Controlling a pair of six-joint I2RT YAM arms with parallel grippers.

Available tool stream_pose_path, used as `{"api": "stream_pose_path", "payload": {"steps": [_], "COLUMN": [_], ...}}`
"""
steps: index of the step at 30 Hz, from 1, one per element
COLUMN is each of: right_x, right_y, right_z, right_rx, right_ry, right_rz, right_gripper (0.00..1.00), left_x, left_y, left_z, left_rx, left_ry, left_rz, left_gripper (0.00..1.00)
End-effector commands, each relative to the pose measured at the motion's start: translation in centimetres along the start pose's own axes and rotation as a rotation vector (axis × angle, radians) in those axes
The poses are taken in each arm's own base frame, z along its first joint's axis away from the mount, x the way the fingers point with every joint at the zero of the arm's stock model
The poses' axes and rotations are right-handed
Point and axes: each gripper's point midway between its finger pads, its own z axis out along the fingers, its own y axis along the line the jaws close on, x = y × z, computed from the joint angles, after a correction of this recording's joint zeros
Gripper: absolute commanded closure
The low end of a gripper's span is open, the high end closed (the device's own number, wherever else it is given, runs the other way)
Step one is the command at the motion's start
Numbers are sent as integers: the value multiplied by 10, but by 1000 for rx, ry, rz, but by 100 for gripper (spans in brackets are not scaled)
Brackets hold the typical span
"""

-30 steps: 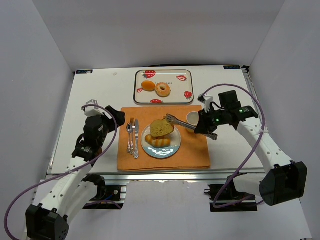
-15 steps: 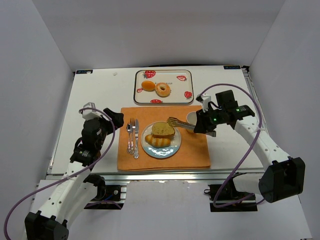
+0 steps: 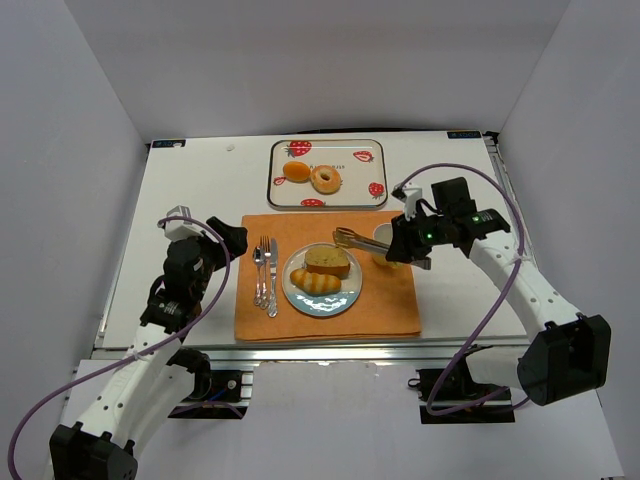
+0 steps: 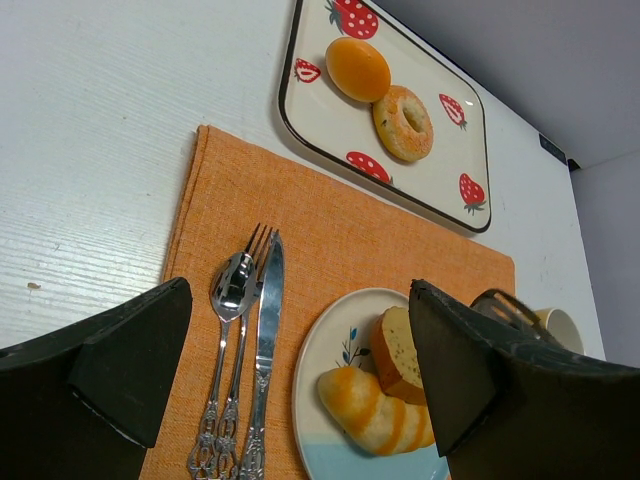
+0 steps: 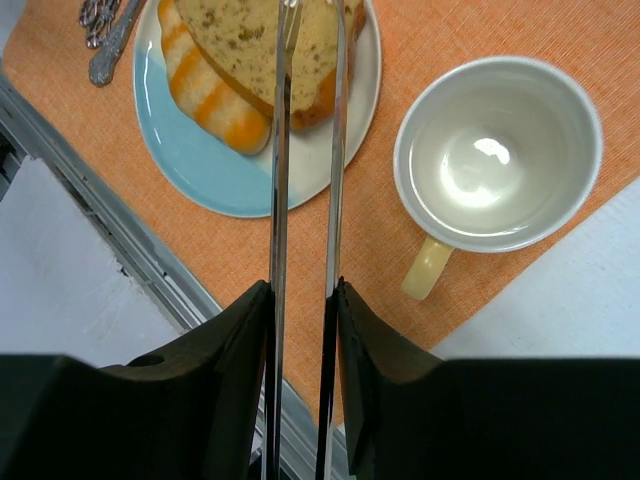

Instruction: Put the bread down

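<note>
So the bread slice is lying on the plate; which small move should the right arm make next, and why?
Probably lift the tongs up and back, away from the plate. The bread slice lies on the plate beside the striped roll, and the tongs, held in the right gripper, seem to hang over it without pinching it.

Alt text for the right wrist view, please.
The right end effector clamps metal tongs that reach over a speckled bread slice and a striped roll on a blue-and-white plate. An empty white mug stands beside it on an orange placemat.
</note>
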Motion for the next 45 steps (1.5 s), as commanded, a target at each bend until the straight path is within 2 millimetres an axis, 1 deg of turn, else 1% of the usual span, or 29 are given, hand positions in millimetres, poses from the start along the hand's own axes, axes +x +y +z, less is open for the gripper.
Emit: {"api": "stream_pose_path", "payload": {"steps": [1, 4, 5, 8, 10, 11, 13, 14, 15, 16, 17, 19, 20, 21, 22, 23, 25, 26, 29, 31, 33, 34, 36, 39, 40, 42, 43, 44, 45], "right_x": [-56, -76, -91, -119, -132, -141, -149, -149, -150, -148, -143, -137, -135, -122, -126, -115, -92, -75, -31, -13, 6, 17, 31, 48, 49, 55, 48, 47, 42], "right_y": [3, -8, -14, -28, -35, -46, -59, -82, -94, -105, -125, -142, -156, -165, -176, -197, -224, -248, -273, -280, -283, -285, -287, -288, -288, -286, -285, -282, -279], "right_z": [-15, -13, -11, -5, -3, -2, -3, -6, -8, -10, -14, -18, -27, -25, -31, -42, -41, -50, -35, -21, -9, 0, 7, 12, 12, 9, 2, -2, -8], "right_rx": [17, 54, 71, 96, 119, 143, 167, 210, 231, 248, 283, 317, 359, 383, 423, 491, 583, 682, 797, 803, 795, 787, 777, 760, 750, 738, 735, 725, 727], "right_ry": [-157, -193, -218, -251, -264, -275, -289, -294, -310, -316, -319, -328, -338, -326, -355, -349, -326, -305, -257, -241, -213, -186, -143, -95, -90, -76, -94, -90, -89], "right_rz": [-88, -133, -160, -239, -275, -273, -221, -167, -141, -107, -78, -65, -74, -70, -89, -62, -24, 24, 127, 169, 190, 200, 205, 232, 229, 238, 221, 212, 197], "right_gripper": [63, 65, 65, 67, 69, 72, 75, 78, 80, 81, 83, 84, 85, 85, 86, 86, 85, 85, 84, 81, 71, 63, 57, 43, 33, 27, 25, 11, 11], "left_x": [-5, -5, -5, -4, -4, -6, -7, -8, -8, -8, -7, -4, -4, -2, -2, -2, -2, -2, -1, 2, 2, 1, -3, -3, -3, -1, -1, 0, 2], "left_y": [1, 0, -1, -4, -5, -7, -9, -10, -10, -11, -11, -11, -11, -11, -10, -10, -9, -8, -9, -10, -13, -14, -17, -19, -19, -18, -19, -20, -20], "left_z": [-1, 0, 0, 3, 4, 3, 4, 4, 4, 4, 4, 5, 5, 5, 5, 6, 7, 8, 11, 15, 18, 19, 20, 22, 22, 22, 22, 21, 20], "left_rx": [-6, -3, 2, 8, 12, 15, 22, 26, 28, 32, 35, 41, 41, 42, 40, 38, 29, 25, 28, 26, 28, 28, 33, 32, 33, 36, 41, 47, 54], "left_ry": [-17, -16, -15, -6, -1, -2, -3, -5, -5, -8, -7, -2, 0, 4, 4, 7, 8, 10, 14, 28, 44, 46, 48, 54, 53, 58, 58, 57, 65], "left_rz": [-6, -7, -8, -9, -9, -9, -7, -8, -10, -12, -17, -26, -27, -26, -27, -24, -20, -20, -19, -11, 5, 9, 23, 32, 31, 24, 20, 16, 17], "left_gripper": [2, 2, 2, 3, 5, 6, 14, 19, 25, 44, 53, 75, 76, 77, 77, 73, 57, 39, 21, 19, 19, 18, 17, 16, 15, 15, 15, 17, 19]}}
